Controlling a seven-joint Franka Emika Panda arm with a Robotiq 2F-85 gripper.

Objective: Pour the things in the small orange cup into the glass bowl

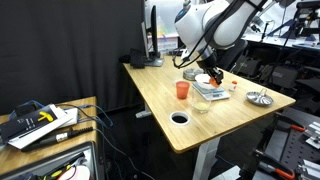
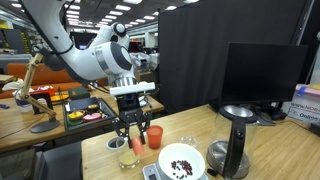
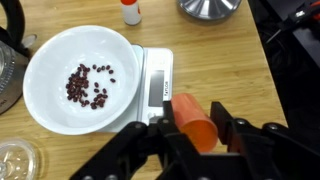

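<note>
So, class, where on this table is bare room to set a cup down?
Bare wood: the table edge between the glass bowl and the metal dish. Crowded: around the white bowl, under the gripper holding the small orange cup.

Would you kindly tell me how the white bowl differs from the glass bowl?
The white bowl is opaque; the glass bowl is see-through. The white bowl is clearly wider than the glass bowl. The white bowl sits on the scale and holds dark beans, while the glass bowl stands directly on the table, and it holds something yellowish. Both are round and upright.
</note>
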